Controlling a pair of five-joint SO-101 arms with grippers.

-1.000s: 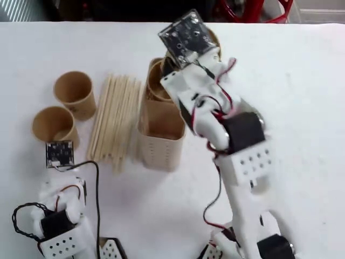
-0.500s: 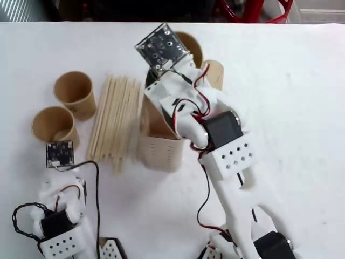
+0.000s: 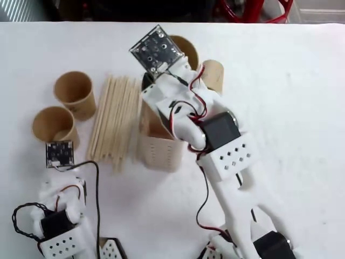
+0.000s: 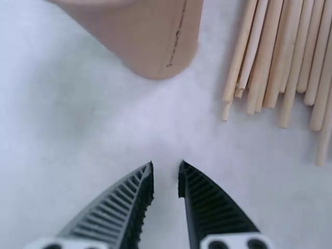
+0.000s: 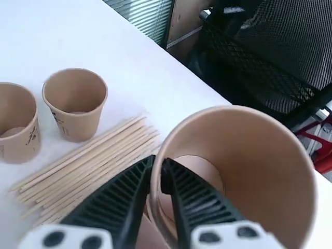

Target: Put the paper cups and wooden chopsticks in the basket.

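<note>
My right gripper [image 5: 157,165] is shut on the rim of a paper cup [image 5: 238,166], one finger inside and one outside. In the high view this cup [image 3: 188,49] hangs tilted over the far end of the tan basket [image 3: 159,145], half under the arm's camera board. Two more paper cups [image 3: 74,93] [image 3: 52,125] stand upright at the left. The wooden chopsticks [image 3: 113,118] lie in a bundle between them and the basket. My left gripper [image 4: 166,174] hovers over bare table near one cup [image 4: 150,36] and the chopstick ends [image 4: 280,62], open by a narrow gap and holding nothing.
Part of another tan cup [image 3: 214,74] shows beside the right arm, right of the basket. The left arm [image 3: 56,216] sits at the near left corner with a black cable. The white table [image 3: 291,108] is bare on the right. Dark furniture stands beyond the far edge.
The right arm has swung left with the cup, from the basket's far right to over its far end. The left arm has not moved.
</note>
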